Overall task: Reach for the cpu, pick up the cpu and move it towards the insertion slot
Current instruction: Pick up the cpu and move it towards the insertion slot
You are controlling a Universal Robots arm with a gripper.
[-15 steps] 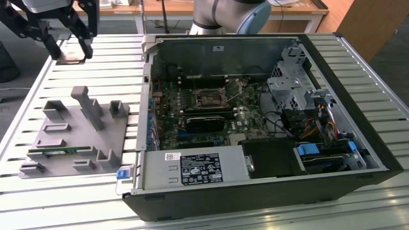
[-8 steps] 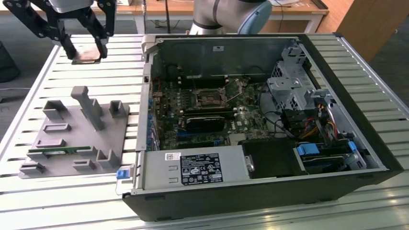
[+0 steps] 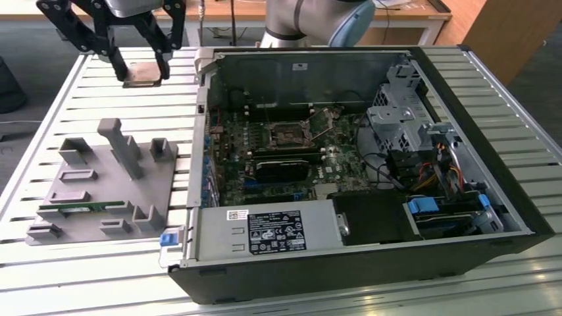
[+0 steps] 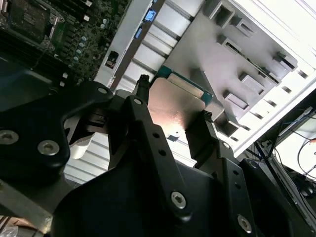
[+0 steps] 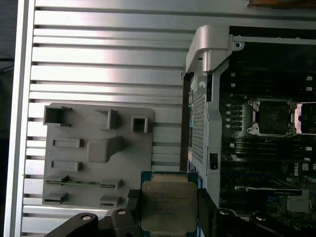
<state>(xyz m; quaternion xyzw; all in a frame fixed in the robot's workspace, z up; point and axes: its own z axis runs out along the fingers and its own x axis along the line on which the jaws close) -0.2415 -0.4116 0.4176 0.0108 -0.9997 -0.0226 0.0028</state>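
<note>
The gripper (image 3: 142, 69) is clamped on the cpu (image 3: 143, 74), held flat, apparently clear above the slatted table (image 3: 105, 92). Beyond it, toward the exterior view's right, the insertion slot (image 3: 287, 132) lies inside the open computer case (image 3: 491, 184), well apart.

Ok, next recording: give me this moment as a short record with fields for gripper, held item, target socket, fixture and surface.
gripper: black two-finger gripper, shut on the chip, raised above the table
held item: small flat square silvery-topped cpu, clamped between the fingers in both wrist views
target socket: square metal-framed insertion slot on the motherboard inside the open black computer case, unoccupied
fixture: grey plastic fixture, holding a narrow green memory stick
surface: slatted aluminium table
</note>
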